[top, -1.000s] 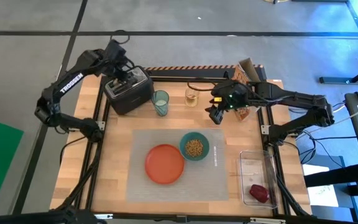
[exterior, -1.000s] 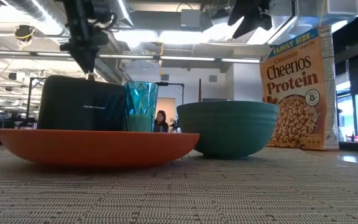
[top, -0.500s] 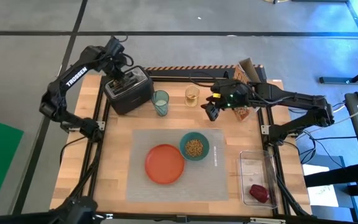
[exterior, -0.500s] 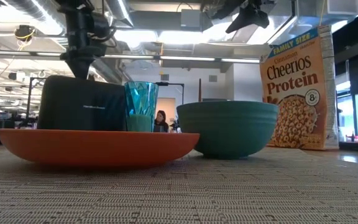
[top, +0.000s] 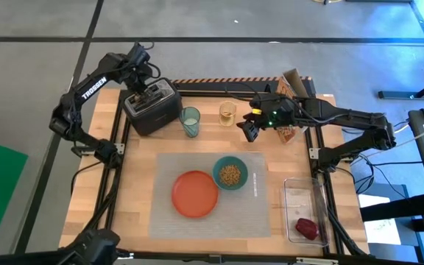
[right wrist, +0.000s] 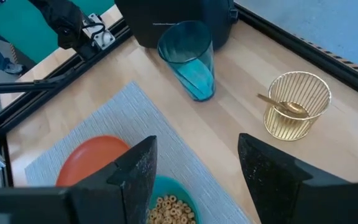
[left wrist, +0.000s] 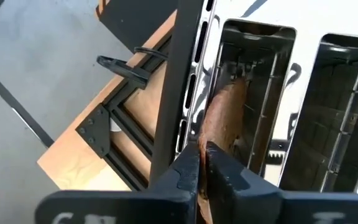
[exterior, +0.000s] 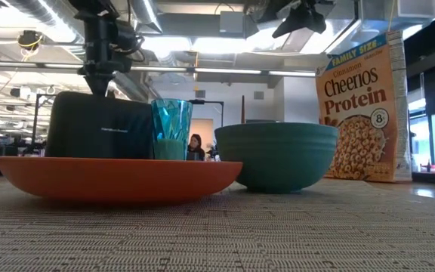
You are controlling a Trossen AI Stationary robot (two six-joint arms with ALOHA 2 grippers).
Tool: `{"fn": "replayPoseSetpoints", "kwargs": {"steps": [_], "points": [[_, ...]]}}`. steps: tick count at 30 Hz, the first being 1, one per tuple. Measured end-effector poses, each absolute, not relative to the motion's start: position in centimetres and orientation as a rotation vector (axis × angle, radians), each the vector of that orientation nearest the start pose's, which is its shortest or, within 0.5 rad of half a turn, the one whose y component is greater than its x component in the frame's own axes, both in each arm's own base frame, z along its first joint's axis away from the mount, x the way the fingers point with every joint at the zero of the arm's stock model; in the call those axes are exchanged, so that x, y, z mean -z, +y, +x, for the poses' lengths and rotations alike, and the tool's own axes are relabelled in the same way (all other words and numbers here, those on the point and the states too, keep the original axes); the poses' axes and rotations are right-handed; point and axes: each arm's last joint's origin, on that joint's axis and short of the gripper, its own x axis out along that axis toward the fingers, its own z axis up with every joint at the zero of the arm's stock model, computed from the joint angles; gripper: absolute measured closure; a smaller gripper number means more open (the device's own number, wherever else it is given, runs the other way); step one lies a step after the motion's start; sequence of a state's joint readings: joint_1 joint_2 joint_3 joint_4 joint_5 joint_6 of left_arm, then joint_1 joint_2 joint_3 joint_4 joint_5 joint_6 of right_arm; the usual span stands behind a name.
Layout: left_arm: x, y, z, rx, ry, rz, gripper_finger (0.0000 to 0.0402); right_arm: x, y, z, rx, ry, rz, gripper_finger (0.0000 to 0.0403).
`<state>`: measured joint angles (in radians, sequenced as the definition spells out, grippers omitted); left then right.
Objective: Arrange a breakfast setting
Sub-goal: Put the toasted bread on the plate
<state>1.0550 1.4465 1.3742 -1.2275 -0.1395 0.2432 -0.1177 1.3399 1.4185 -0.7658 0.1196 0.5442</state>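
A toast slice (left wrist: 224, 118) stands in a slot of the black toaster (top: 153, 107) at the table's (top: 142, 191) far left corner, the left gripper (left wrist: 202, 163) clamped on its top edge. The right gripper (top: 249, 131), jaws apart, hovers near the far edge beside a gold wire cup (right wrist: 296, 104) holding the gold spoon (right wrist: 283, 105).
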Motion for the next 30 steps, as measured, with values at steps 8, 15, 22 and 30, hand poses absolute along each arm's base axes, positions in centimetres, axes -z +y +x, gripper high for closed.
{"fn": "replayPoseSetpoints", "kwargs": {"steps": [8,15,22,30], "points": [[-37.6,21.8,12.1,-0.885,1.276,-0.391,0.0391,-37.9,-4.0,27.1,0.408,0.604,0.501,0.0187],[-43.0,18.6,12.9,-0.673,1.093,-0.439,0.0394,-37.9,-4.1,27.1,0.429,0.598,0.483,0.0187],[-43.8,14.3,15.9,-0.296,0.966,-0.504,0.0392,-37.9,-4.0,27.1,0.430,0.598,0.482,0.0187],[-39.4,8.4,22.5,-0.124,1.100,-0.382,0.0391,-37.9,-4.1,27.1,0.455,0.591,0.481,0.0187]]}}
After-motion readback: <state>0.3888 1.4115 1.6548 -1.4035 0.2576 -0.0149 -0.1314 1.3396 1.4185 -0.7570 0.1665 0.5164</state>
